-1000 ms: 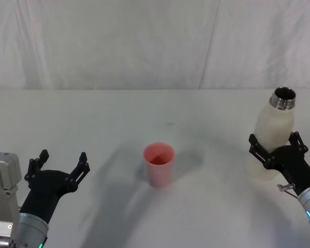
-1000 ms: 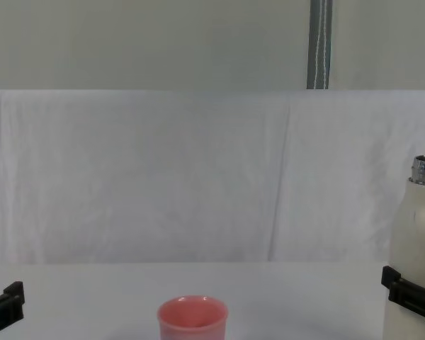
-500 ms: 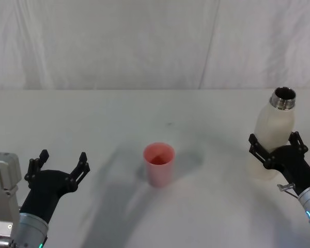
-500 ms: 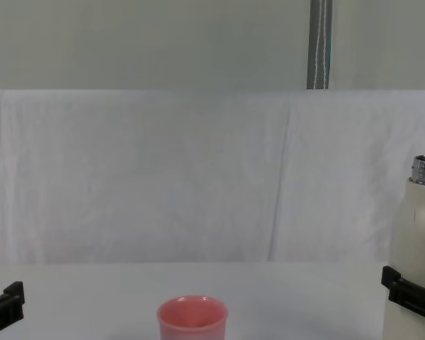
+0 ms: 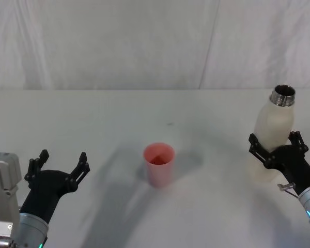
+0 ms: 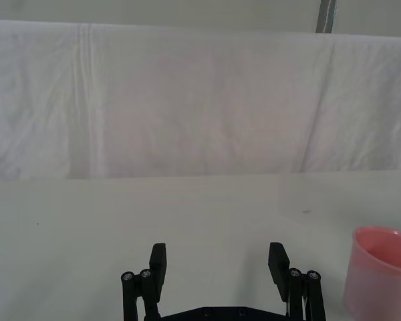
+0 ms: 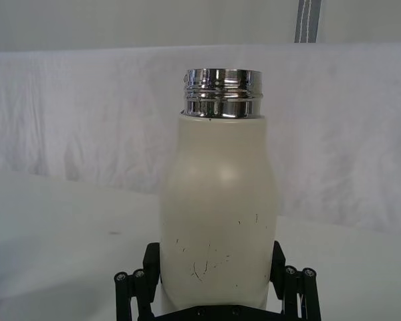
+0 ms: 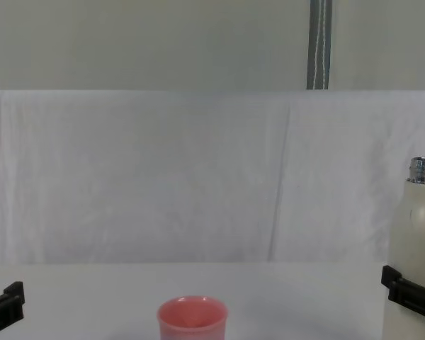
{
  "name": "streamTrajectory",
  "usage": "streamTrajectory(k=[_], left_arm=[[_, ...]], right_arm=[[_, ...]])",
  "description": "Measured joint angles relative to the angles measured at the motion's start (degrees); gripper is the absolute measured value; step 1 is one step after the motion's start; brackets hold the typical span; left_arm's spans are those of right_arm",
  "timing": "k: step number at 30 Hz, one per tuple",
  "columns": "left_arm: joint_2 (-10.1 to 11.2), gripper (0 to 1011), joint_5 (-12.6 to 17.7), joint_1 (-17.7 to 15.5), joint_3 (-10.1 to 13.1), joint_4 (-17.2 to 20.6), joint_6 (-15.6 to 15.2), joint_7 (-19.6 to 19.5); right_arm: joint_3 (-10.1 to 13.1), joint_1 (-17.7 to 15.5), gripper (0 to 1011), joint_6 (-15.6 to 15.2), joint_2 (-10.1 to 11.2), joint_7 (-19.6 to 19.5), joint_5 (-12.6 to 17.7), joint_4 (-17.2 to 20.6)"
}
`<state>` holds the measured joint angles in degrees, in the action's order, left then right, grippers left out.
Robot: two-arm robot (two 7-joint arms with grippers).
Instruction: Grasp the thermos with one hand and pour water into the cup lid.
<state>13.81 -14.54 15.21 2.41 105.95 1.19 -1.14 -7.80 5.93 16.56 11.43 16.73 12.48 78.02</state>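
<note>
- On the right side of the table (image 5: 93,113) you've got one thermos (image 5: 274,135), upright, cream body with its shiny steel neck open at the top.
- The right gripper (image 5: 275,145) is wrapped around its lower half, black jaws wide open on both sides of the body, so it hasn't got a hold. From the head view you can't tell if the base is touching the table or just off it.
- One cup lid (image 5: 158,164) too, the small pink one, sitting upright mid-table with its mouth up, well apart from the thermos. Nothing sits between the two, so you've got an open run across.
- The left gripper (image 5: 58,165) is parked low on the left, jaws spread wide with nothing in them, well clear of the cup.
- Around all that it's just white cloth: a draped backdrop (image 5: 144,46) behind the table.
- The right wrist view gives you the thermos (image 7: 218,207) up close, with small dark scuffs on the body and the thread rings on the neck, which the head view doesn't.
- The left wrist view catches the cup lid (image 6: 379,274) off beside the open fingers (image 6: 158,262).
- The chest view adds a grey pole (image 8: 319,44) above the backdrop.
</note>
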Motion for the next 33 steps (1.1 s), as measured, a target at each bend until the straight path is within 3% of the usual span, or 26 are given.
streamTrajectory(k=[33], left_arm=[[0.0, 1001, 0.0, 0.0, 0.0, 0.0, 0.0, 0.0]], right_arm=[[0.82, -2.16, 1001, -0.98, 0.17, -0.83, -0.33, 3.09]])
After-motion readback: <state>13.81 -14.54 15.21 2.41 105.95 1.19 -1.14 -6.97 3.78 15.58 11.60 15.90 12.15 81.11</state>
